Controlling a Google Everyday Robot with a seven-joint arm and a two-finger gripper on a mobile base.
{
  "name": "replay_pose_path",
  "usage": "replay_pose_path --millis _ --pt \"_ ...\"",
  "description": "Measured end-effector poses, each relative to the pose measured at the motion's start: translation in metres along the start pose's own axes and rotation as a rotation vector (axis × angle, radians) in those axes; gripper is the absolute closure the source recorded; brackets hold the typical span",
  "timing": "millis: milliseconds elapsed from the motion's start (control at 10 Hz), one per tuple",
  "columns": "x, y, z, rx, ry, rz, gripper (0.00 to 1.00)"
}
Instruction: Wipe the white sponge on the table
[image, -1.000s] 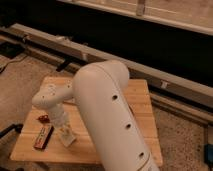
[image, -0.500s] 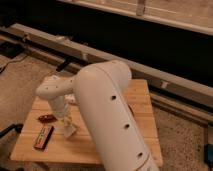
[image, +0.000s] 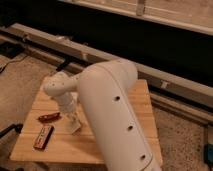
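The table (image: 135, 107) has a light tan plank top and fills the middle of the camera view. The white sponge (image: 74, 126) is a small pale pad held in my gripper left of centre. My gripper (image: 70, 117) points down and holds the sponge from above. The large white arm (image: 110, 110) crosses the table's middle and hides the surface behind it.
A small red object (image: 49, 117) lies just left of the sponge. A dark rectangular bar (image: 43, 136) lies near the table's front left edge. A metal rail (image: 165, 80) and a dark wall run behind the table. Speckled floor surrounds it.
The gripper and the sponge in it have slid to the right and a little away from the table's front edge. The red object and dark bar have not moved.
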Motion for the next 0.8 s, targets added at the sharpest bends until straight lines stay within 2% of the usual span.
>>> replay_pose_path --millis 300,500,600,700,800 --pt "0.013 -0.026 -0.003 0.025 -0.009 0.055 0.89" --pt "0.022 -0.039 -0.007 0.047 -0.005 0.063 0.89" --pt "0.026 -0.039 -0.009 0.051 -0.002 0.058 0.87" --pt "0.034 -0.038 -0.009 0.049 0.015 0.029 0.77" --pt "0.038 -0.037 -0.01 0.043 0.022 0.017 0.72"
